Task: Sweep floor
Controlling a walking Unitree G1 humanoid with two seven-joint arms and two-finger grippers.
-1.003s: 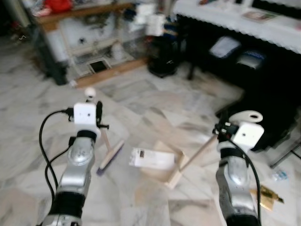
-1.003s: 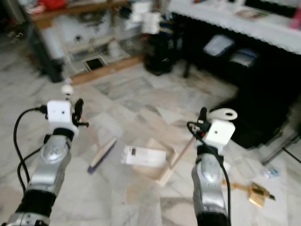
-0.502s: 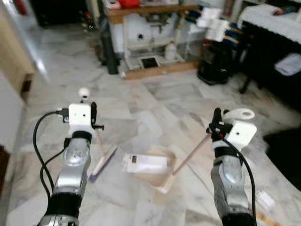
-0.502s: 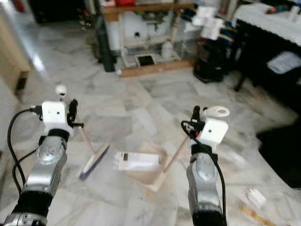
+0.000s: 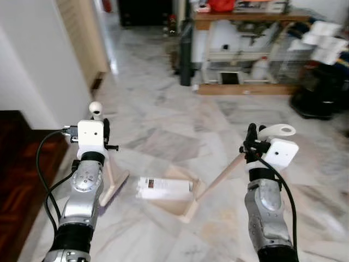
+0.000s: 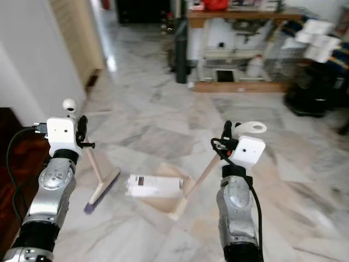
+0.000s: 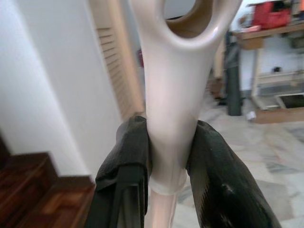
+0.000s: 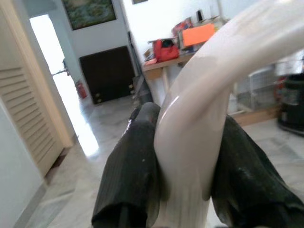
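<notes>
With my left gripper (image 7: 167,156) clenched on the broom (image 6: 101,188) and right gripper (image 8: 183,152) on the dustpan (image 6: 163,201), sweeping's underway. A box (image 6: 154,185) lies across the pan, so I judge tipping out remains.

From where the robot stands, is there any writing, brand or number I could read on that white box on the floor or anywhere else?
None can be read.
white box in the dustpan: a dark label patch, too blurred to read.
framed picture on the far wall: no legible text.
red fire extinguisher by the dark door: markings too small.
</notes>
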